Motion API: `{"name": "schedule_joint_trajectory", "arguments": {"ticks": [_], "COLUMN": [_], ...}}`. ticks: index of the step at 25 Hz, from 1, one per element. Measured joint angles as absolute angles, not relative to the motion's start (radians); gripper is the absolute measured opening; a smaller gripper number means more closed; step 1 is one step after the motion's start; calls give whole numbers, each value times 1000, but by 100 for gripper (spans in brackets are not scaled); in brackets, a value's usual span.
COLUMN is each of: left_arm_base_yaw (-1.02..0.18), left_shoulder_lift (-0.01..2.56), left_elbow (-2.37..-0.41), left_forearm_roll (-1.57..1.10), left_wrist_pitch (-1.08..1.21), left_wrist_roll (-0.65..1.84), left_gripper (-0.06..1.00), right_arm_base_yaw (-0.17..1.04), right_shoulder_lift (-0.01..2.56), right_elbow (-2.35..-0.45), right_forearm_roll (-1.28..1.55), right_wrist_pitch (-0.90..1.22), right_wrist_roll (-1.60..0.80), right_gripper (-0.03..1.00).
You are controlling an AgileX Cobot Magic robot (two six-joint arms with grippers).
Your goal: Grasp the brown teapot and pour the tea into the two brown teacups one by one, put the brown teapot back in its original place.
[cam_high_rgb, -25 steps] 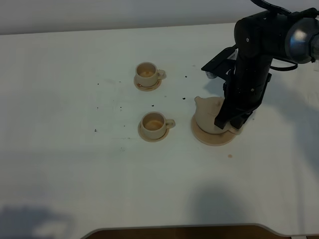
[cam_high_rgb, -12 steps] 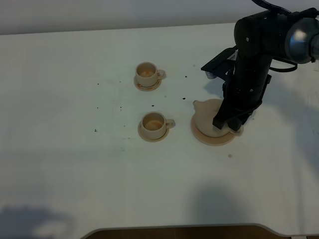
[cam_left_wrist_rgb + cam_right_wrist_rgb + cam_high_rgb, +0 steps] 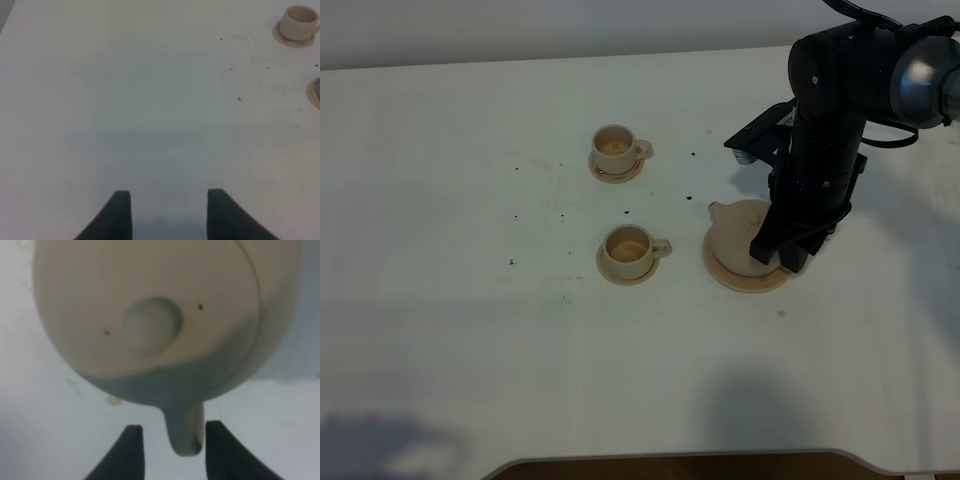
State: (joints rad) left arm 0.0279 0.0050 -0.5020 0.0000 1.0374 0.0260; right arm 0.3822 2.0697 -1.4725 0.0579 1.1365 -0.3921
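Starting at the lower middle of the exterior view, the white table (image 3: 620, 380) runs up to the nearer teacup (image 3: 628, 248). This cup stands left of centre on its small saucer (image 3: 620, 275), its handle toward the right of the frame and brownish inside. Level with it at centre right, the brown teapot (image 3: 738, 228) sits upright on the wide round saucer (image 3: 745, 279), with its spout toward the upper left. The right gripper (image 3: 778, 255) reaches down over the pot's right side.

In the right wrist view the lid knob (image 3: 150, 330) is at centre and the loop handle (image 3: 184, 432) stands between the two fingers (image 3: 131, 452). The jaws are spread, with a clear gap on one side. The other finger is just beside the handle; I cannot tell if it touches.

Farther up the exterior view, dark specks (image 3: 689, 196) dot the cloth. The farther teacup (image 3: 615, 147) stands on its own saucer at upper centre-left.

In the left wrist view, the left gripper (image 3: 169, 192) hangs over the tabletop with its fingers held partly apart. The farther teacup is in the upper right corner, well apart from it.
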Motion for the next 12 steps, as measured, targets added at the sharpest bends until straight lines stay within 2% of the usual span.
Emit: {"name": "schedule_joint_trajectory", "arguments": {"ticks": [12], "left_arm_base_yaw": [28], "left_shoulder_lift": [5], "left_elbow": [-502], "left_forearm_roll": [0], "left_wrist_pitch": [1037], "left_wrist_roll": [26], "left_gripper": [37], "right_arm_base_yaw": [382], "right_shoulder_lift": [2070], "right_elbow": [-1472], "right_forearm_roll": [0], "right_wrist_pitch": [1088], "right_wrist_roll": [-463], "right_gripper": [33]}}
